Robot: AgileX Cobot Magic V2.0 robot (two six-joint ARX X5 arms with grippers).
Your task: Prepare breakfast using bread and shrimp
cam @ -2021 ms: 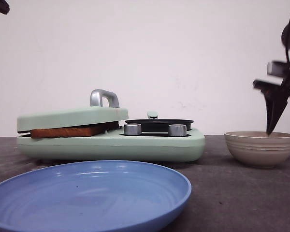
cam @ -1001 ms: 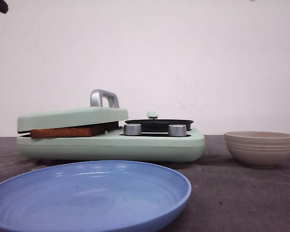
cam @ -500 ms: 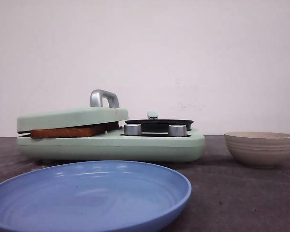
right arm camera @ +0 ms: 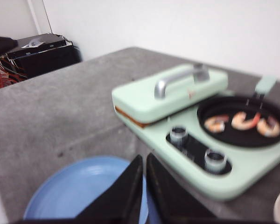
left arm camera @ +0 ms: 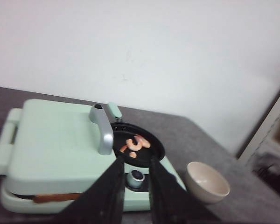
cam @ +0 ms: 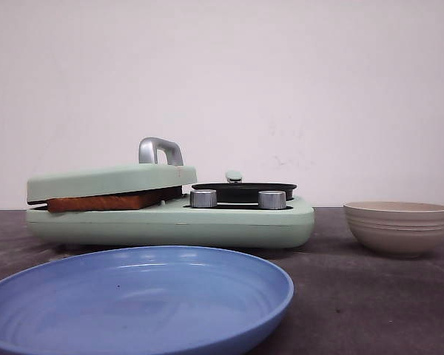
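Surroundings first: a glossy blue plate lies nearest you, a ribbed beige bowl stands on the right, both on a dark matte table. Between them sits a mint-green breakfast maker with two metal knobs and a curved metal handle. Bread, brown-crusted, lies clamped under its hinged lid. Shrimp, orange-pink and curled, lie in the round black pan. Left gripper shows a narrow gap, holding nothing. Right gripper is nearly closed, empty.
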